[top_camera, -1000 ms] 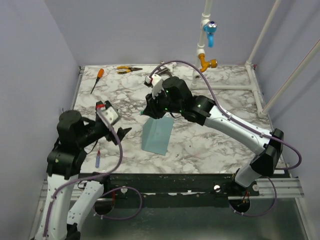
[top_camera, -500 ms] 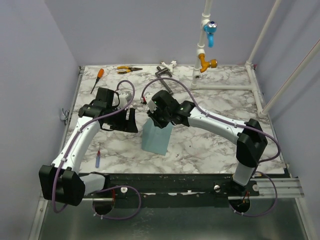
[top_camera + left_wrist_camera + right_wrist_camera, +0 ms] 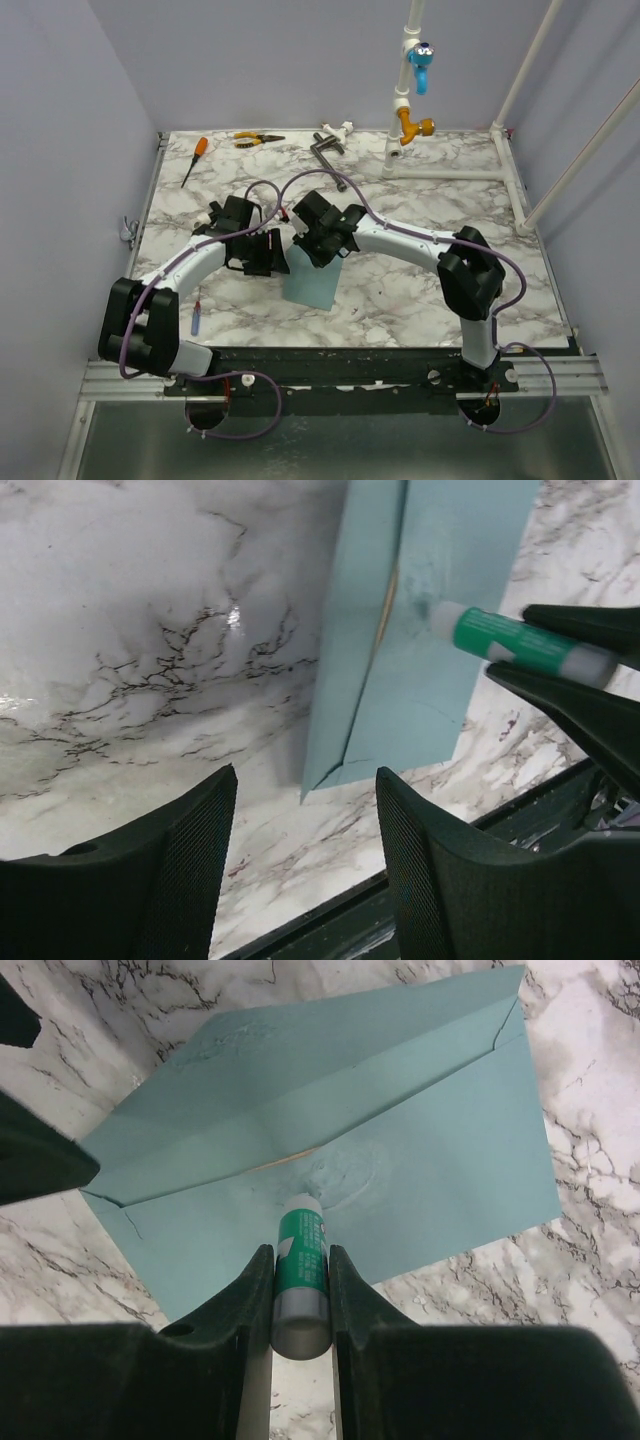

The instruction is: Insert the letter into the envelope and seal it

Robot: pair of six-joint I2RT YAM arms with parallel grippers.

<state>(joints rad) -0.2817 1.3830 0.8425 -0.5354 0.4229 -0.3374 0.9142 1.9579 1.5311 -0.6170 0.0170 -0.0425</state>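
The left arm has come down from high above the table over the last second, so the left tool (image 3: 268,252) now hangs just beside the left side of the envelope (image 3: 312,278). The right arm has drawn its elbow nearer its base.

The envelope lies flat on the marble table (image 3: 430,290), near the front middle, its flap open, away from the body. At the mouth a thin tan sliver shows, probably the letter (image 3: 285,1162) (the blue paper covers the rest of it).

The right tool (image 3: 300,1255) is clamped narrow on a glue stick (image 3: 301,1228). The stick's white tip touches the envelope's body just below the mouth, where the paper shows glossy smears. It has a green label, but the white print on it cannot be read.

The left tool's fingers (image 3: 170,880) stand apart with nothing between them, above bare table next to the envelope's corner. An orange-handled screwdriver (image 3: 195,158) and pliers (image 3: 257,139) lie at the table's far left.
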